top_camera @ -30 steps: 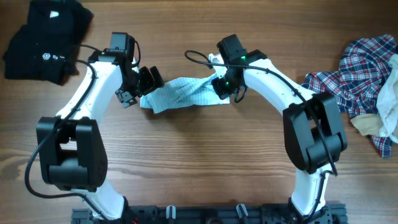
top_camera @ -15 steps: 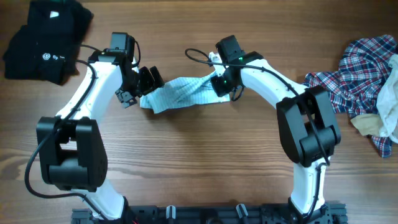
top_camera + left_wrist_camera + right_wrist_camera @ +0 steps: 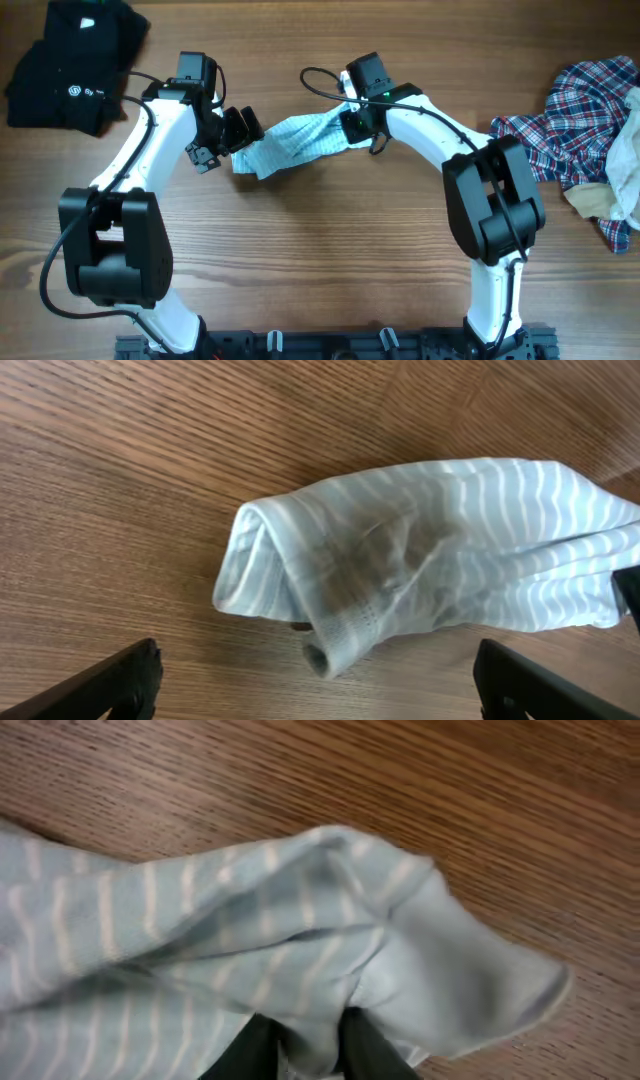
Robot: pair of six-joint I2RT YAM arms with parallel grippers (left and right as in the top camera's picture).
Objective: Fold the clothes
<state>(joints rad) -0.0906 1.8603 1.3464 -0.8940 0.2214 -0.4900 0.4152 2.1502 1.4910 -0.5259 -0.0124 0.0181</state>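
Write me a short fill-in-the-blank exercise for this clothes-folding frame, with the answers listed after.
1. The striped garment lies on a ____ table.
2. The right tool grips one end of it, while the left tool stands ____.
3. The plaid shirt lies on the table's ____ side.
4. The logo garment at the far left is ____.
Missing words: wooden; open; right; black.
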